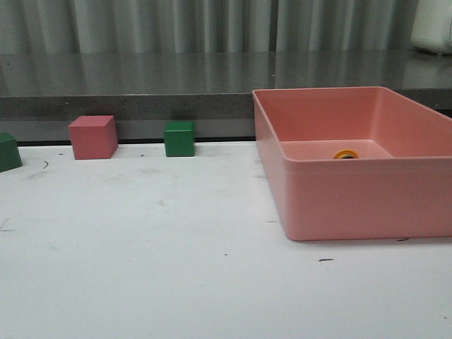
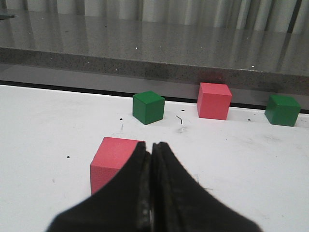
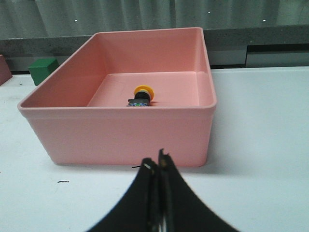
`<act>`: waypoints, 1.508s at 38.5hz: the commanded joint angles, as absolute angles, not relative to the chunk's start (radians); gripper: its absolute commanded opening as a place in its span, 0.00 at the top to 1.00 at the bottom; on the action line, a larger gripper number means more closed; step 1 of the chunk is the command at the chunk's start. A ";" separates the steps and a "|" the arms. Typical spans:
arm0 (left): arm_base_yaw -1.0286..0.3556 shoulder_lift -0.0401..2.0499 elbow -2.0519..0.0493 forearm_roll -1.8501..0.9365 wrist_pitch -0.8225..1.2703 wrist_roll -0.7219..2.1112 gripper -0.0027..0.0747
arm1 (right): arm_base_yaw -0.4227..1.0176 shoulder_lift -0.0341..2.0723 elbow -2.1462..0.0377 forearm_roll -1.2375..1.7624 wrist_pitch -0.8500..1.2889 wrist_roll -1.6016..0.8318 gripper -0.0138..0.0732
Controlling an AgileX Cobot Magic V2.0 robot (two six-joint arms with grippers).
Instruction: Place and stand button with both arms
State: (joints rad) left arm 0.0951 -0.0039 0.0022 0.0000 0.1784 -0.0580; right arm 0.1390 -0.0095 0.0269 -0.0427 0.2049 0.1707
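Note:
The button (image 3: 140, 96), with a yellow cap and a black body, lies on its side on the floor of the pink bin (image 3: 120, 130). In the front view only its yellow cap (image 1: 345, 154) shows above the bin's near wall (image 1: 353, 198). My right gripper (image 3: 155, 162) is shut and empty, low over the table in front of the bin's near wall. My left gripper (image 2: 152, 146) is shut and empty, just in front of a pink cube (image 2: 112, 159). Neither arm shows in the front view.
A pink cube (image 1: 92, 137) and a green cube (image 1: 179, 138) stand at the table's far edge, and another green cube (image 1: 8, 151) at the far left. The left wrist view shows them as a pink cube (image 2: 214, 100) between two green cubes (image 2: 148, 107) (image 2: 283, 109). A grey ledge runs behind the table.

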 commanded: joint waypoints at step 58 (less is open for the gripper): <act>0.096 -0.017 -0.091 -0.107 -0.154 -0.072 0.99 | 0.134 -0.014 -0.114 -0.077 0.065 0.164 0.92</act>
